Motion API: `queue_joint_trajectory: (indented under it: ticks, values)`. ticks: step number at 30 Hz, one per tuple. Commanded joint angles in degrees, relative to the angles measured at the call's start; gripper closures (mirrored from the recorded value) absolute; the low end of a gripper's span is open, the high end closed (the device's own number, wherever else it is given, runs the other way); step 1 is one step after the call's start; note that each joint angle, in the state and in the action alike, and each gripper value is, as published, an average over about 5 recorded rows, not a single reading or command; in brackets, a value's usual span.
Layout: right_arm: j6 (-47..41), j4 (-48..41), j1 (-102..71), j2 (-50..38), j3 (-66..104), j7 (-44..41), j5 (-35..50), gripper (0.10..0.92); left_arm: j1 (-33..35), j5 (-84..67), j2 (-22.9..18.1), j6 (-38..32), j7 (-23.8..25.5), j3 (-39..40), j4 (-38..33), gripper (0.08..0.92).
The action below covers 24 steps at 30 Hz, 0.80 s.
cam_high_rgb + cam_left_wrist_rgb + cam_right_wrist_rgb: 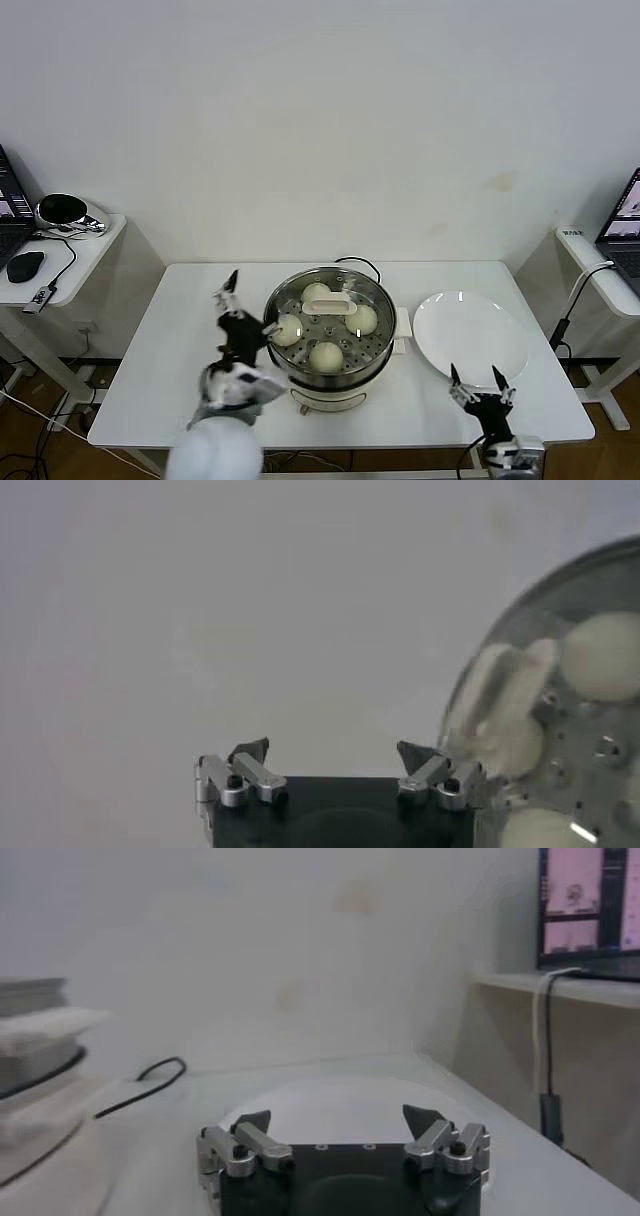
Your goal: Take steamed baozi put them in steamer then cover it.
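The steamer stands mid-table with four cream-white baozi inside: back, right, front and left. A clear glass lid with a cream handle sits over them. My left gripper is open and empty just left of the steamer's rim. In the left wrist view the left gripper shows against the bare wall beside the lid handle and a baozi. My right gripper is open and empty near the front edge, by the plate; it also shows in the right wrist view.
An empty flat white plate lies right of the steamer, ahead of the right gripper. The steamer's black cord runs behind it. Side desks hold a mouse at left and a laptop at right.
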Motion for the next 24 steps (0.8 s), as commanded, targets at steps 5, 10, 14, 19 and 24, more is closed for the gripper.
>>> queue_joint_trajectory:
  ticks: [5,10,14,19,24]
  values:
    - [-1.29,5.8,-7.78,0.52,-5.56,-0.31,-5.13,0.203,24.32,-53.06,0.26,-42.74,-11.38,-29.54,9.18,0.177]
    - [-0.79,5.79,-9.16,1.07,-5.58,0.11,-5.37,0.203,28.96,-52.4,0.56,-37.29,-10.16,-27.84,9.31,0.177]
    - [-0.57,6.37,-9.92,1.21,-4.61,0.4,-5.35,0.203,30.78,-49.49,-0.16,-31.96,-9.91,-26.41,8.72,0.177]
    - [-0.13,7.48,-10.95,0.73,-4.18,0.22,-4.73,0.203,31.29,-48.26,-1.38,-29.1,-9.59,-26.06,9.05,0.177]
    - [-0.94,9.27,-12.19,1.2,-3.96,-0.42,-4.93,0.203,32.18,-48.38,-1.79,-28.2,-8.19,-26.46,8.92,0.177]
